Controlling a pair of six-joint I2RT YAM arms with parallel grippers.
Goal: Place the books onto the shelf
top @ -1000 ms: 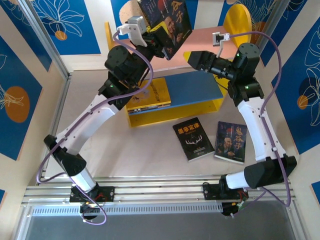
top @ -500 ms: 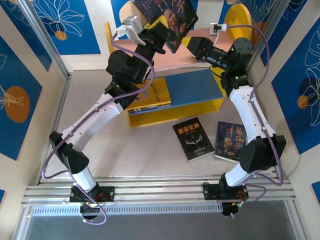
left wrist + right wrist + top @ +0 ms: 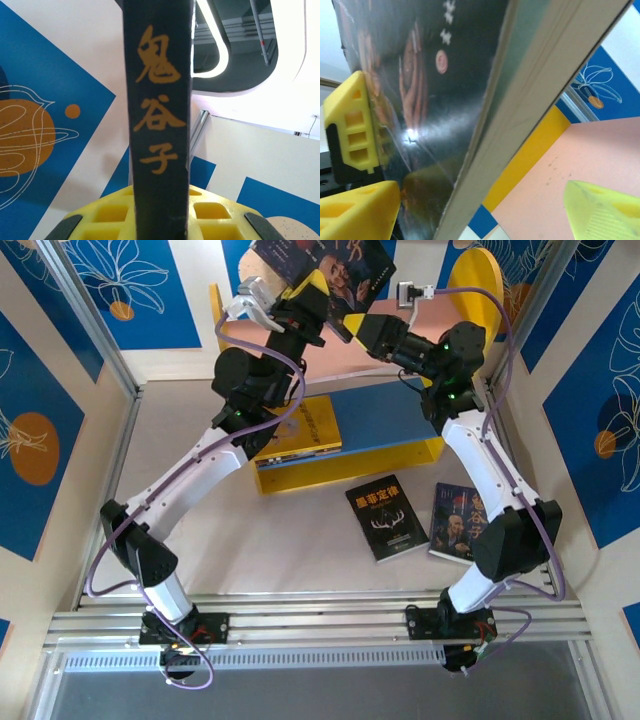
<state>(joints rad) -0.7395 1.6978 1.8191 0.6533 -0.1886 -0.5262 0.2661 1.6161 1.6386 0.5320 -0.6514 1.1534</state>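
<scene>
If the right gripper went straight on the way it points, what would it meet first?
Most likely the portrait book held by the left gripper; its page edge sits between the right gripper's open fingers.

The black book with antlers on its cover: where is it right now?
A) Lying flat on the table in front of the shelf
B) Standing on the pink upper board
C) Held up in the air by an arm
A: the antlers book lies flat on the table, just in front of the shelf.

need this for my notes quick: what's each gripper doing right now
Left gripper: closed on the portrait book.
Right gripper: jaws open, either side of that book's edge, not gripping.
</scene>
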